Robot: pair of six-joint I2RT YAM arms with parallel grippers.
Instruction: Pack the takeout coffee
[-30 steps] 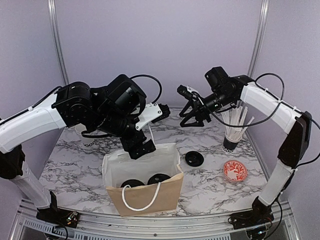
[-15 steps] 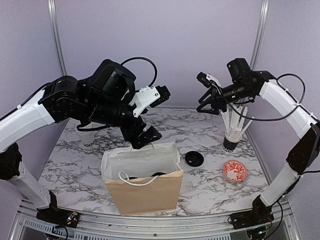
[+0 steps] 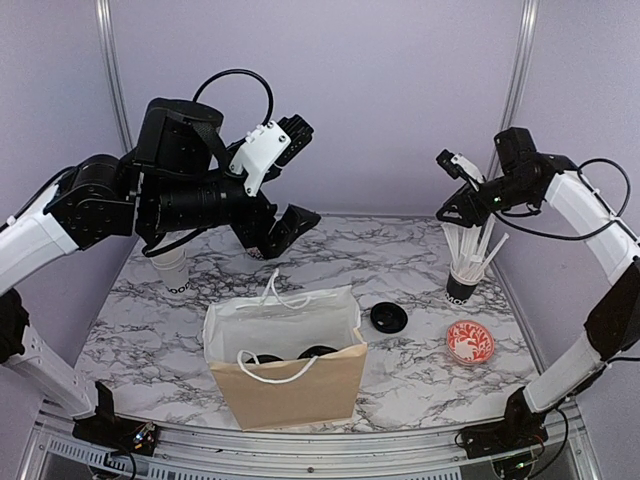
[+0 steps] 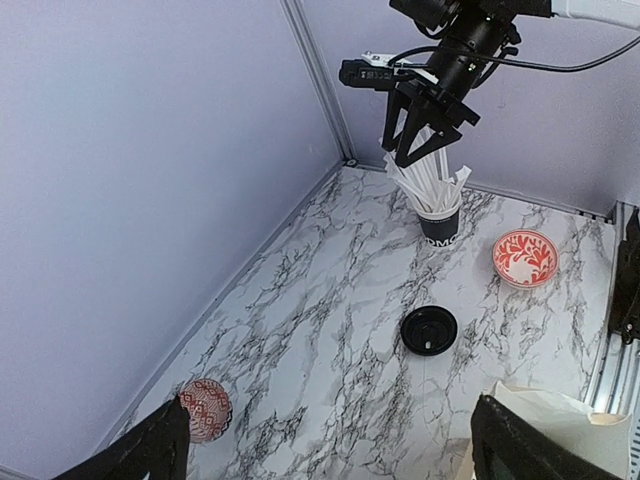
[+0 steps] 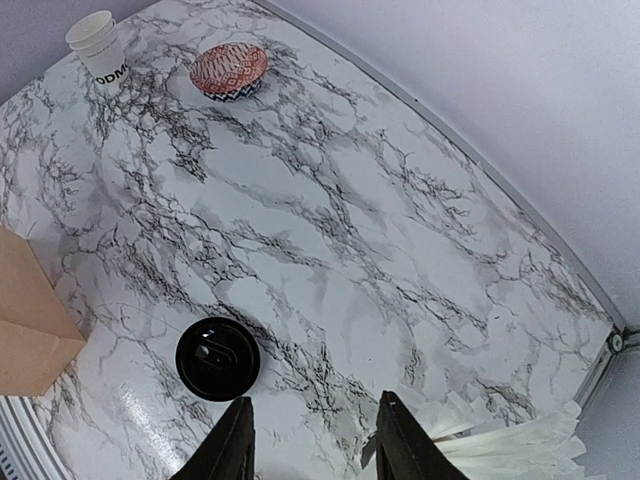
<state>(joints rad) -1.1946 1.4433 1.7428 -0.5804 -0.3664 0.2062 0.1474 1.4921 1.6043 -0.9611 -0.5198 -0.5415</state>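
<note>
Inside bag (image 3: 290, 390): cups (image 3: 318, 352) seemingly upright | left end effector (image 4: 330, 455) spread | right end effector (image 5: 315, 440) ajar

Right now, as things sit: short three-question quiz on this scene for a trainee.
1. Multiple choice: how many black-lidded cups show inside the paper bag? A one; B two; C three.
2. True or false: the loose black lid lies inside the bag.
3. Short answer: which hand is nearer the dark cup of white sticks?
Key: 1 B. 2 False; it lies on the table, right of the bag. 3 The right hand; the left hand hangs open over the middle of the table.
</note>
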